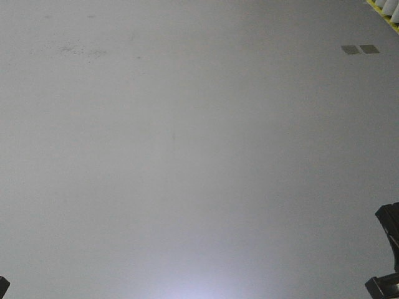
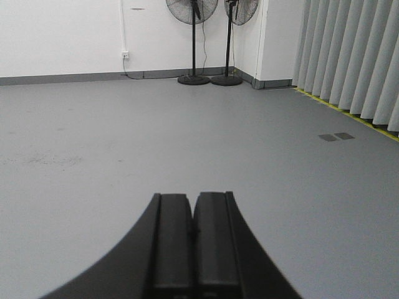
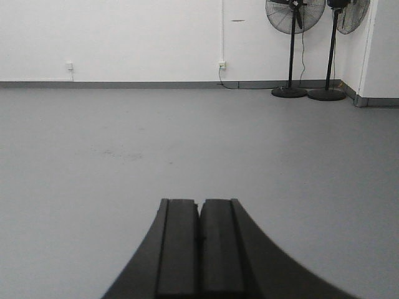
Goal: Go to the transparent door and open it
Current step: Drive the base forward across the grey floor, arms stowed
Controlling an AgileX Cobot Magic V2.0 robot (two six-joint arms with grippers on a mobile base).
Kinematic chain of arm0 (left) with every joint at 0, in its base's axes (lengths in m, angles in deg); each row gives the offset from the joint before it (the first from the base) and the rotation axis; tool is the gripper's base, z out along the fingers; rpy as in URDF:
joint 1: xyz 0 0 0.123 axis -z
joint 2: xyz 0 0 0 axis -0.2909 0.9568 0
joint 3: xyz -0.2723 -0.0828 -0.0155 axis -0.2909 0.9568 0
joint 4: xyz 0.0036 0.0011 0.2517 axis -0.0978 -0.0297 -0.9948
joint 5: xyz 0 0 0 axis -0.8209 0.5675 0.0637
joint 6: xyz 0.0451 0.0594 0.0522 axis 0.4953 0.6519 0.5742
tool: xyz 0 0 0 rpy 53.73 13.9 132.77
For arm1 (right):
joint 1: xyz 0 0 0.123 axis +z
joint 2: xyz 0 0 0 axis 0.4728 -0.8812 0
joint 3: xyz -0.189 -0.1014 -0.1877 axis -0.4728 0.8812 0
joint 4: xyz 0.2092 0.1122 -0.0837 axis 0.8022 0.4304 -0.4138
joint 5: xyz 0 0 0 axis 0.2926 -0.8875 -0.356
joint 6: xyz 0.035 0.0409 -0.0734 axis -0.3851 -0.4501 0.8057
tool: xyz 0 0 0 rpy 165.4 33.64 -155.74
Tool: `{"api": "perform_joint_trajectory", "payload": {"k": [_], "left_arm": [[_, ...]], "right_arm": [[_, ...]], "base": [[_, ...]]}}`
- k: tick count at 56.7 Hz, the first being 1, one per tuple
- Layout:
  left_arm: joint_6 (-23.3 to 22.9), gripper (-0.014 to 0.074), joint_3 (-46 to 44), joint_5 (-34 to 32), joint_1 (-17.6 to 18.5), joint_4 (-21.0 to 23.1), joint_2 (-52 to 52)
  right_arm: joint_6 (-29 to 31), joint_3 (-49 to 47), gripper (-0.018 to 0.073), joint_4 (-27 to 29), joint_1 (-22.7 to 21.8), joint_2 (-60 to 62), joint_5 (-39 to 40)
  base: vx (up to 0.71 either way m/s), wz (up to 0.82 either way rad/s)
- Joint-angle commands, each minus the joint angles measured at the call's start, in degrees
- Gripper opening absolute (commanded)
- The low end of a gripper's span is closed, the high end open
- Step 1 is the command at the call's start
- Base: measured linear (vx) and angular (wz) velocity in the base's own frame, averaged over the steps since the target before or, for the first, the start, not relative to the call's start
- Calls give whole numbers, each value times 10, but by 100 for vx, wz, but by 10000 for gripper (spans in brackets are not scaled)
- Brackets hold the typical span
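Black fingers of my left gripper point(image 2: 194, 202) and right gripper point(image 3: 199, 205) sit pressed together, holding nothing, tucked low for driving, I judge; bare grey floor point(image 2: 124, 137) stretches ahead; two pedestal fans point(image 2: 187, 9) stand against the far white wall point(image 2: 62, 31); the transparent door appears in no view, so I must drive on to find it.

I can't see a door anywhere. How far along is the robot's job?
Barely begun. Nothing looks done: no view shows a transparent door. The left gripper and right gripper are shut, empty, facing grey floor and two fans. Remaining: reach the door, then open it.
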Motion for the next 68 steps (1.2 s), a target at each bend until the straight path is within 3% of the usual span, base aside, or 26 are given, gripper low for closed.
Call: {"api": "perform_joint_trajectory", "payload": {"k": [1, 68], "left_arm": [[-2, 0, 4, -51, 4, 4, -9], [-2, 0, 4, -51, 4, 4, -9]], "right_arm": [[4, 3, -1, -3, -1, 7, 50], [4, 3, -1, -3, -1, 7, 50]], "base": [[0, 0], [1, 0]]}}
